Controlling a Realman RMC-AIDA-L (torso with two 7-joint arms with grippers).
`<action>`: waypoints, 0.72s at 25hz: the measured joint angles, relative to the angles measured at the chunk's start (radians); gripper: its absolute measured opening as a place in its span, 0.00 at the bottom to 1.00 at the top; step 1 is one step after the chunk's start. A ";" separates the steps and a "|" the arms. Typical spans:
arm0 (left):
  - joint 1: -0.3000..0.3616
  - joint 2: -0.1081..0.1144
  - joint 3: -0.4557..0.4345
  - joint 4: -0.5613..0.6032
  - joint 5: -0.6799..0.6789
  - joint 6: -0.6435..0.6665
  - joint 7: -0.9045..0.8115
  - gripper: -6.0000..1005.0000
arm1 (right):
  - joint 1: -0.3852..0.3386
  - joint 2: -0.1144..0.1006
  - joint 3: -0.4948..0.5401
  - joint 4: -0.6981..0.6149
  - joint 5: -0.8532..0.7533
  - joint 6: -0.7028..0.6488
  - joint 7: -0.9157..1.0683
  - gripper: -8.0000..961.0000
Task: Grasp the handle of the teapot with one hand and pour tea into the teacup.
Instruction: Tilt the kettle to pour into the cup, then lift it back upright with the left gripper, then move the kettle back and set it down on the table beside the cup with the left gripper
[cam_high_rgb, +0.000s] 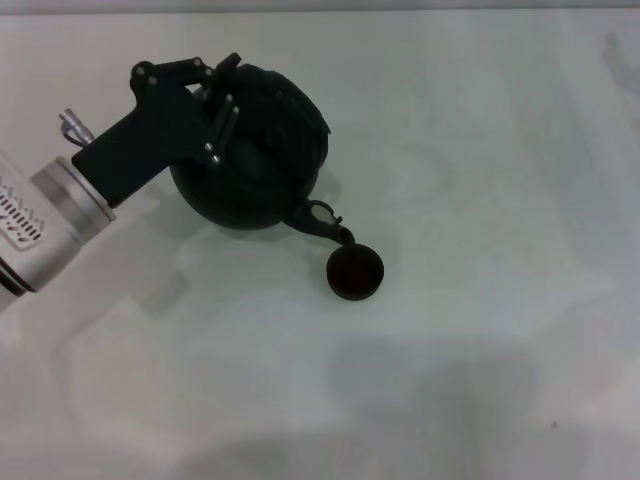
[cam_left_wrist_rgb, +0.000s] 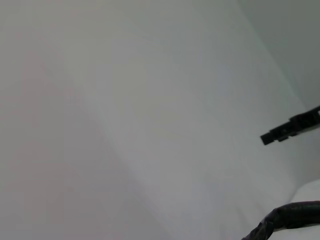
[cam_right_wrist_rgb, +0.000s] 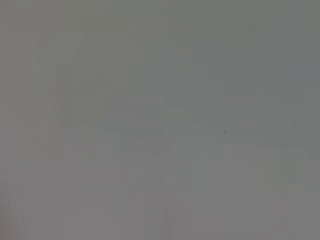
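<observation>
Head-camera footage carries almost all the information: it shows the round matte black teapot (cam_high_rgb: 255, 150) tipped over toward its short spout (cam_high_rgb: 325, 220), whose mouth hangs right at the far-left rim of the small round dark teacup (cam_high_rgb: 355, 272), which stands on the pale white table (cam_high_rgb: 480, 380). The same view shows the left gripper (cam_high_rgb: 222, 100), a black two-fingered hand on a silver wrist, reaching in from the left edge and lying across the upper left part of the pot. Its black fingers (cam_high_rgb: 225, 112) sit drawn in close together at the top of the pot, where the black arched hoop handle (cam_high_rgb: 222, 72) is, and they appear clamped on that hoop, though black on black makes the contact itself hard to make out. The left wrist view shows none of this grip, only blank pale surface, a small dark piece at one edge and a wrapped black curved piece at a corner, too partial to identify. The right wrist view gives a plain grey field, and the right gripper shows in no picture.
</observation>
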 joint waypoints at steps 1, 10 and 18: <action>0.003 -0.001 0.000 0.002 -0.008 0.000 -0.011 0.11 | -0.001 0.000 0.000 0.000 0.000 0.000 0.000 0.87; 0.033 -0.002 0.000 0.029 -0.065 0.000 -0.137 0.11 | -0.006 0.000 -0.002 0.002 0.000 0.000 0.000 0.87; 0.122 -0.006 0.000 0.140 -0.300 -0.016 -0.188 0.11 | -0.008 -0.001 -0.004 0.008 0.000 0.000 0.005 0.87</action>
